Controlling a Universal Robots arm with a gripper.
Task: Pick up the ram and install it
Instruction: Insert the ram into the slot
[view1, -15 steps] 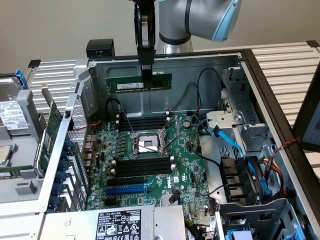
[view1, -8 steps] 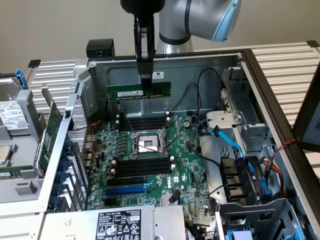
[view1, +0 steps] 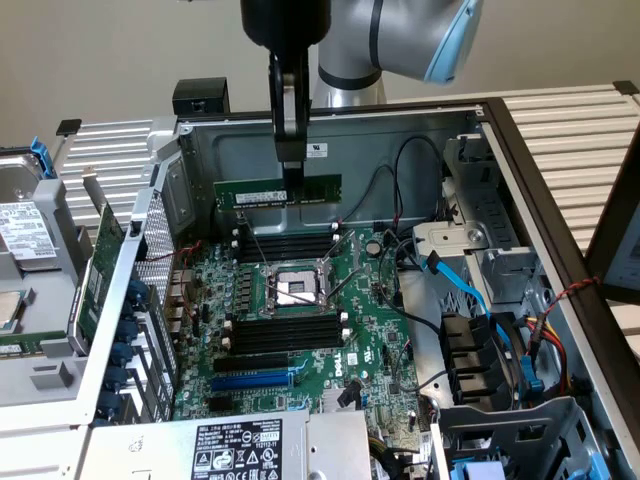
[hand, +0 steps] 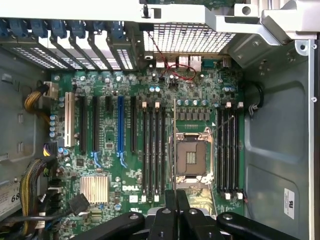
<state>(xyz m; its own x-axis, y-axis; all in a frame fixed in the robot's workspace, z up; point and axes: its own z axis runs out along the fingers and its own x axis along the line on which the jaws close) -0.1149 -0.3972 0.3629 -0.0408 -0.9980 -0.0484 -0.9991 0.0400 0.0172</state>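
1. Ram (view1: 250, 192): upper centre-left of frame, level, long edge down, above the board and clear of it. Gripper (view1: 291, 175) is clamped shut on its top edge, slightly right of mid-stick.
2. Handling (my guess): light, thin and stiff lengthwise, but fragile. Keep off chips and bottom contact edge. Off-centre hold may let the left end dip.
3. Left: upright expansion card (view1: 100, 270) by the case side, well apart from the ram.
4. Centre: upper black slots (view1: 285, 243) lie below the ram and parallel to it, w/ open air between. CPU socket (view1: 295, 290) sits lower.
5. Right: black cables (view1: 405, 170) hang near the ram's right end, blue cable (view1: 455, 280) lower. Probable snag risk that side.
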